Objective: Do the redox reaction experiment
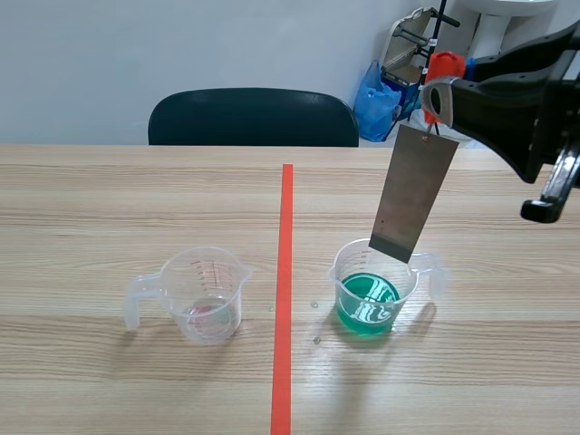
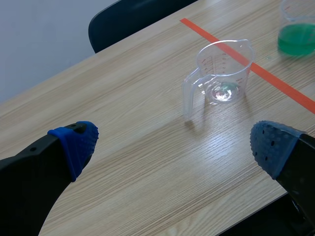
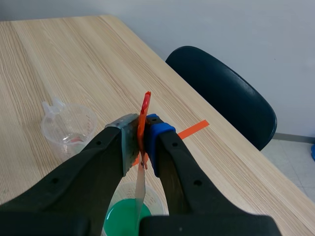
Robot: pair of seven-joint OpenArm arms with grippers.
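Metal strip (image 1: 414, 195): flat smooth grey rectangle, long axis nearly upright, lower end at rim of clear plastic cup (image 1: 341, 272) of green liquid
Right tool (image 3: 142, 135): pinching strip's orange clip (image 1: 444, 65), above cup
Left tool (image 2: 174, 145): spread, well apart from cup

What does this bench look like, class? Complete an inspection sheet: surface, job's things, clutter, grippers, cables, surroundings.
Surface: pale wooden table, orange-red tape line across it.
Job's things: clear plastic jug of green liquid; nearly empty clear plastic jug; grey metal strip hanging over the green liquid, not dipped.
Clutter: tiny specks near the green jug.
Grippers: left gripper open, holding nothing; right gripper shut on the strip's orange-red tab.
Cables: nothing seen.
Surroundings: dark chair, blue bag, pale wall.
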